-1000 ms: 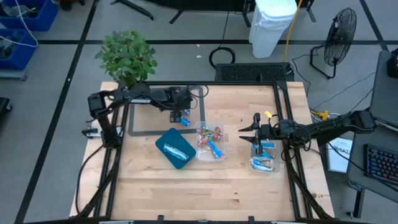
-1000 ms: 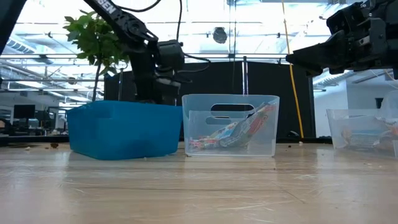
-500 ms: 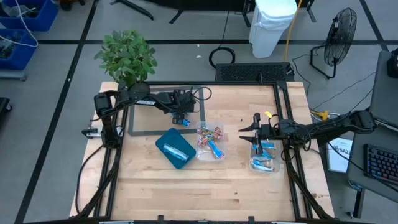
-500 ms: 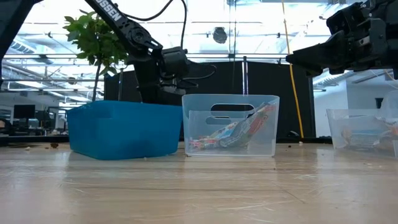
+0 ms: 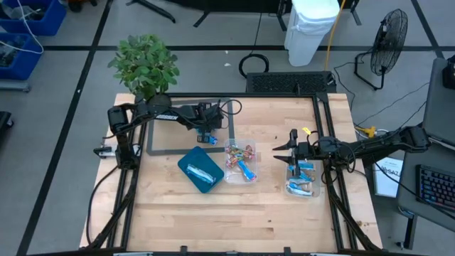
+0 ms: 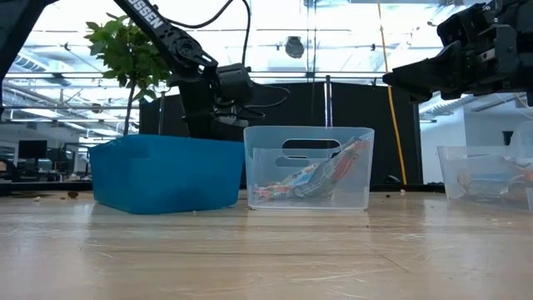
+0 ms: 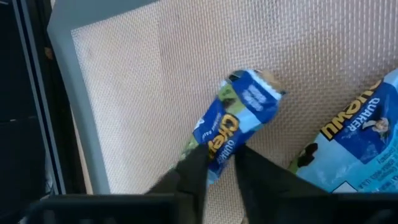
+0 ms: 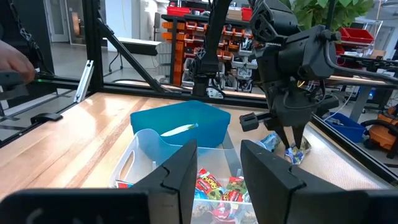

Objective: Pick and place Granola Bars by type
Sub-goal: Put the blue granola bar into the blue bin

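1. Left gripper is pinched onto a dark blue granola bar on the mesh mat, another bar just beside.
2. Right gripper hovers above the right tub, fingers apart, holding nothing.

A grey floor crossed by dark lines surrounds the wooden bench; a potted plant upper left, a standing fan upper right.
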`<action>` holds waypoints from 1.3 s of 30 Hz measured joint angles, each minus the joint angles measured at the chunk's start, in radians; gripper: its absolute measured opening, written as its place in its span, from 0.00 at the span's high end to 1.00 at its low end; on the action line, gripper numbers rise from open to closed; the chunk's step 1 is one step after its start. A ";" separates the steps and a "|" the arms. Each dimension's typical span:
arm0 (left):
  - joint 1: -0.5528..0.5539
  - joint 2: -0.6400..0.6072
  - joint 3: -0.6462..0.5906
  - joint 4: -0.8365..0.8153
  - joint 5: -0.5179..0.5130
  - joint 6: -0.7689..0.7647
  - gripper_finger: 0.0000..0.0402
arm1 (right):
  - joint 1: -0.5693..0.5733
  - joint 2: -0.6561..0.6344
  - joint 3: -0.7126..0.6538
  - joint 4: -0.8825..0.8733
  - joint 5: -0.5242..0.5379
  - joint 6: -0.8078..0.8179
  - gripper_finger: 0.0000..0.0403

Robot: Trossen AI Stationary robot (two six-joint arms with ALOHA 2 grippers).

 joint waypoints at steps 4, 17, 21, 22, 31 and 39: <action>0.001 0.000 0.000 0.001 0.000 -0.001 0.96 | 0.000 0.000 0.000 0.000 0.000 0.000 0.72; 0.004 -0.034 0.000 0.022 0.020 -0.051 0.99 | 0.000 0.000 0.000 0.000 0.000 0.000 0.72; -0.003 -0.102 0.000 0.024 0.050 -0.079 0.99 | 0.000 0.000 0.000 0.000 0.000 0.001 0.72; -0.007 -0.125 0.000 0.022 0.056 -0.086 0.99 | 0.000 0.000 0.000 0.000 0.000 0.003 0.72; -0.095 -0.387 0.000 -0.011 0.135 -0.159 1.00 | 0.000 0.000 0.000 0.000 -0.001 0.004 0.72; -0.238 -0.606 0.000 -0.141 0.236 -0.323 1.00 | 0.000 0.000 0.000 0.000 -0.004 0.004 0.72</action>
